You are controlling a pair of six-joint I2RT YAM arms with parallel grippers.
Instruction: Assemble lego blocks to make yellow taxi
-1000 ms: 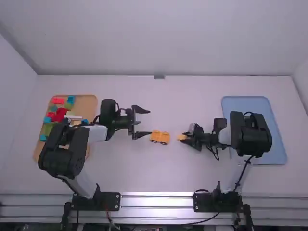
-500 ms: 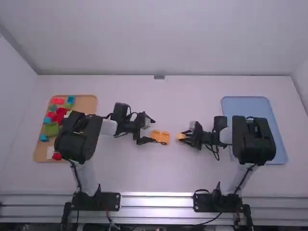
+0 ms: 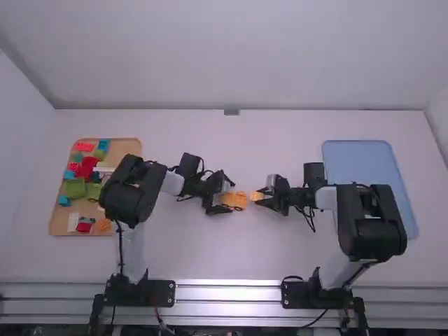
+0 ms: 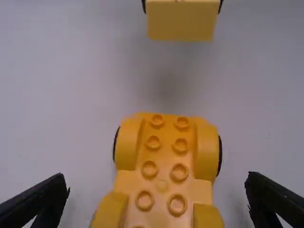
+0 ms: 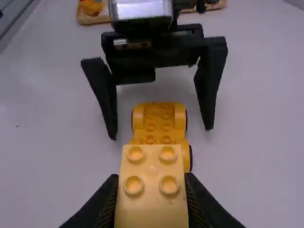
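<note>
The car base [image 4: 162, 185] is a warm orangey yellow, studs in the same shade, with black wheels [image 4: 220, 154]. The block [image 5: 152, 204] is a paler, creamier yellow, plain all over, no print on it. Left pincer [image 3: 227, 197] and right pincer [image 3: 260, 196] are both black. The parts tray [image 3: 130, 149] is tan and kinda confetti-ish: red pieces [image 3: 87, 166], green pieces [image 3: 74, 187], bright blue pieces [image 3: 64, 201], plus some white and orange. Other tray [image 3: 388, 189] is solid light blue, and the bench [image 3: 210, 252] is plain whitish with a faint lilac tint.
</note>
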